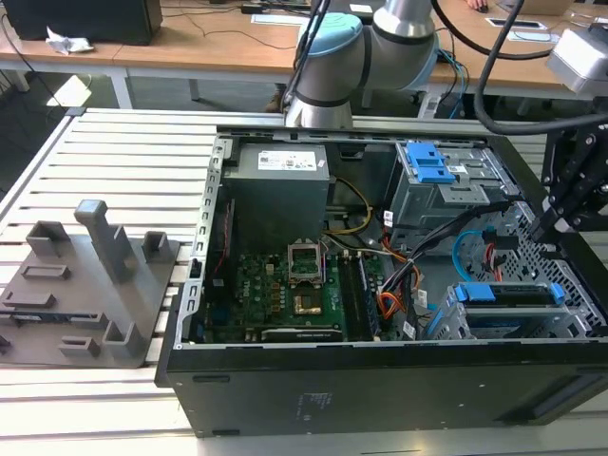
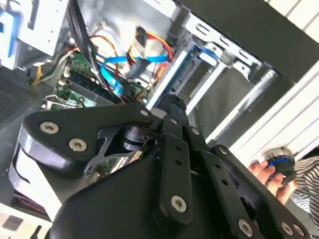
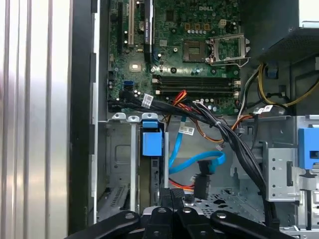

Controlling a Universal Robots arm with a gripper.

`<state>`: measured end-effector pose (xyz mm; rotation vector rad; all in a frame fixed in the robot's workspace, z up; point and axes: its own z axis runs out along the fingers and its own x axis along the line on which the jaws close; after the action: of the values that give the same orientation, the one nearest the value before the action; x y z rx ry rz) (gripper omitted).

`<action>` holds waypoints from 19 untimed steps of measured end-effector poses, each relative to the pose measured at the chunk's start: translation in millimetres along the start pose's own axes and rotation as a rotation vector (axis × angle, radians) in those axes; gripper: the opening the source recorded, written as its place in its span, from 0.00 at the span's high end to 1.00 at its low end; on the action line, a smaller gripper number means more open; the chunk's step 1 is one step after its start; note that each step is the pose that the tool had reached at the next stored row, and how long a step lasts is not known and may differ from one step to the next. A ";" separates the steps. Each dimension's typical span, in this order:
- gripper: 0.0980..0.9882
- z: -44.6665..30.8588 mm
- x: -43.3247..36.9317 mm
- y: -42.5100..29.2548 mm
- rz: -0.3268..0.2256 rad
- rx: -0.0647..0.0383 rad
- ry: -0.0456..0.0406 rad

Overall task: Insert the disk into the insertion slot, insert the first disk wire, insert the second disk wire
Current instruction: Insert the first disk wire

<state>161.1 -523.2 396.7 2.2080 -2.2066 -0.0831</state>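
Gripper (image 3: 172,196) pinched shut, nothing seen between its tips, down inside the open computer case (image 1: 332,389).
Right by those tips, the second disk wire (image 3: 199,162) curls in its light-blue loop, dark plug just beside them. Further out, the disk (image 1: 508,294) sits in the insertion slot (image 1: 465,328), blue carrier showing, at the exterior view's right; motherboard (image 1: 275,294) beyond.

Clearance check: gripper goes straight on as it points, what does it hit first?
Likely the second disk wire at its dark plug, just ahead of the gripper; depth unclear.
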 end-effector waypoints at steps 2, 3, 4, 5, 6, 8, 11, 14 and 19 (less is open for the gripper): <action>0.99 4.4 -8.8 -2.9 0.000 -0.003 -0.0001; 0.99 8.8 -12.3 -3.5 0.000 -0.005 0.0001; 0.99 12.3 -14.8 -3.7 0.000 -0.005 -0.0001; 0.99 15.1 -17.7 -3.9 0.000 -0.005 0.0001; 0.99 17.0 -19.5 -4.0 0.000 -0.006 0.0001; 0.99 24.4 -24.3 -4.4 0.000 -0.006 -0.0002; 0.99 25.6 -25.0 -4.4 0.000 -0.006 0.0000; 0.98 25.8 -25.0 -4.4 0.000 -0.006 -0.0004; 0.77 26.3 -25.1 -3.6 0.000 -0.006 -0.0013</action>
<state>163.4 -497.4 370.9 2.2056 -2.2043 -0.0907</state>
